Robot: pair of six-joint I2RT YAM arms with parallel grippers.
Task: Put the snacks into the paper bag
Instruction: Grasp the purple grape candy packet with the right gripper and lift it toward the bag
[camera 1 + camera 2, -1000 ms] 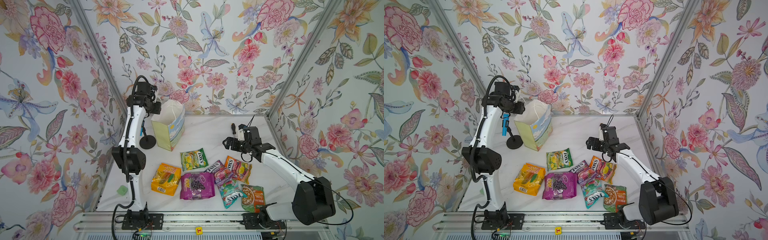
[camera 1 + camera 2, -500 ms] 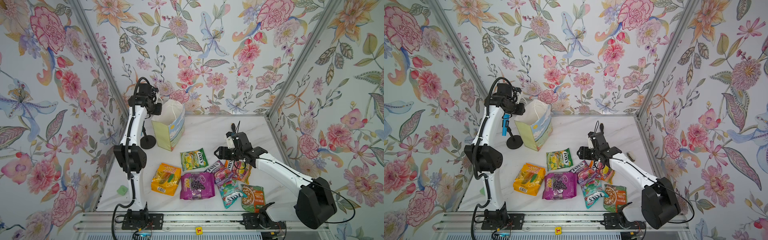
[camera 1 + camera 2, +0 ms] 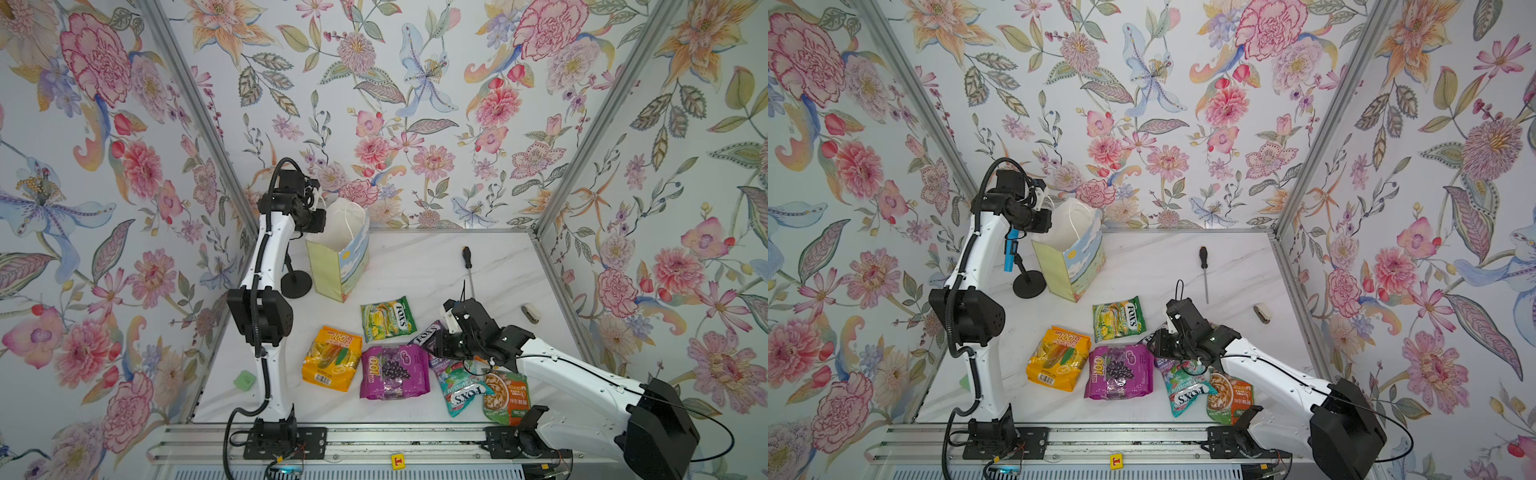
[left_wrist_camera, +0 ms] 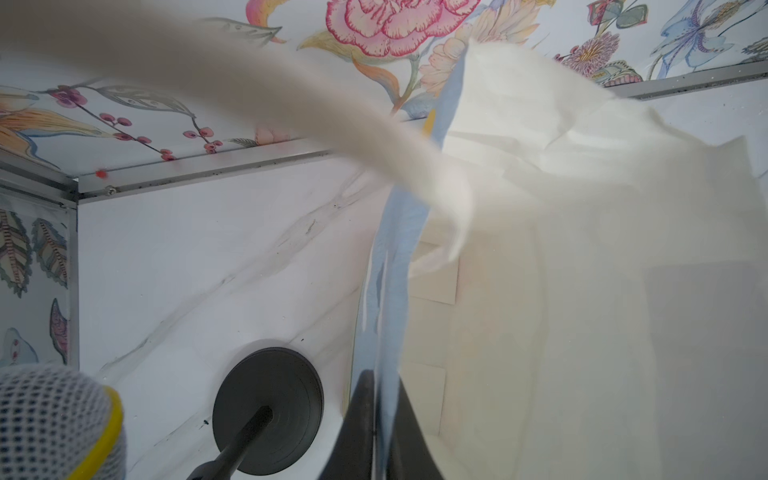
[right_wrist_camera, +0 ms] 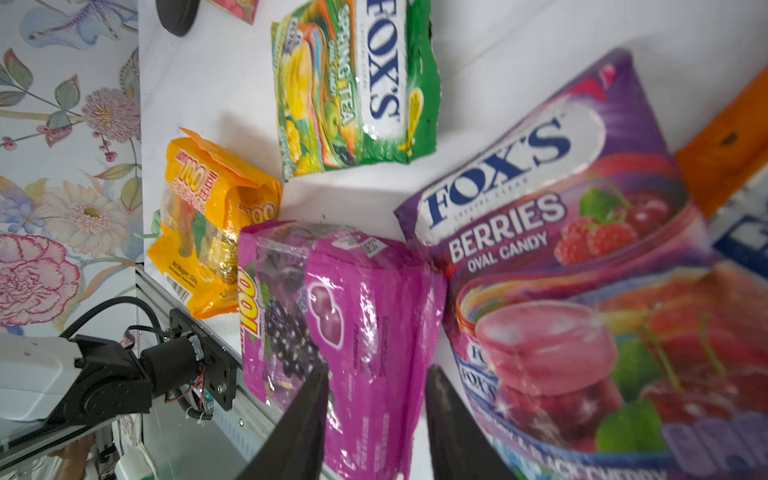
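At table (image 3: 436, 266) rear, paper bag (image 3: 337, 266) wall is clenched by left pincer (image 4: 380, 376); magenta packet (image 5: 353, 299) edge is below right pincer (image 5: 376, 370), part-open and empty.

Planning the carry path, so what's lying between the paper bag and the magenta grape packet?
The green FOX'S packet lies flat between the paper bag and the magenta grape packet, otherwise bare table, seen in both top views.
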